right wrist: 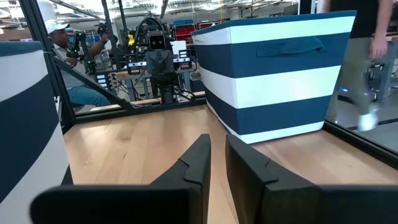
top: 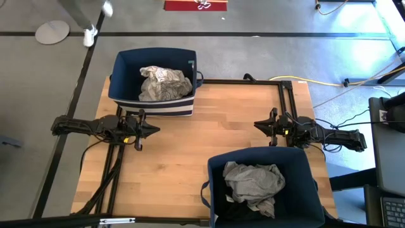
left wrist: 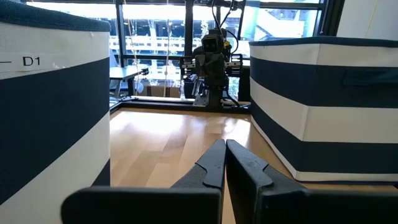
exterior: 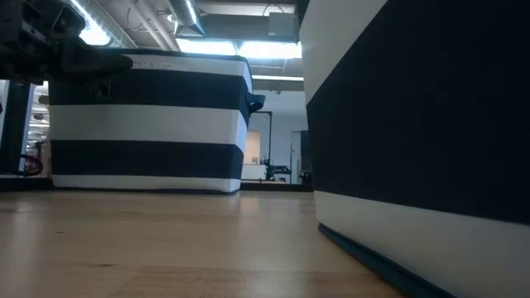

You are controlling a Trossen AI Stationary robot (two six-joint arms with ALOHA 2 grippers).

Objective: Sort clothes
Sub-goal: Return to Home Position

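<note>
A white garment with black pattern [top: 164, 83] lies in the navy bin [top: 126, 66] at the table's far left. A grey garment [top: 253, 180] lies on a black one [top: 235, 212] in the navy bin [top: 304, 168] at the near right. My left gripper [top: 155, 130] hovers shut and empty at the table's left, just in front of the far bin, pointing right. My right gripper [top: 257, 125] hovers nearly shut and empty at the right, just behind the near bin, pointing left. The wrist views show the left gripper's fingers together, the right's slightly apart.
Bare wood tabletop [top: 209, 120] lies between the two grippers. The striped walls of the far bin [exterior: 149, 124] and the near bin [exterior: 422, 124] stand tall on the table. A black frame rail [top: 281, 101] runs along the right. People show beyond the table [right wrist: 59, 37], [right wrist: 373, 50].
</note>
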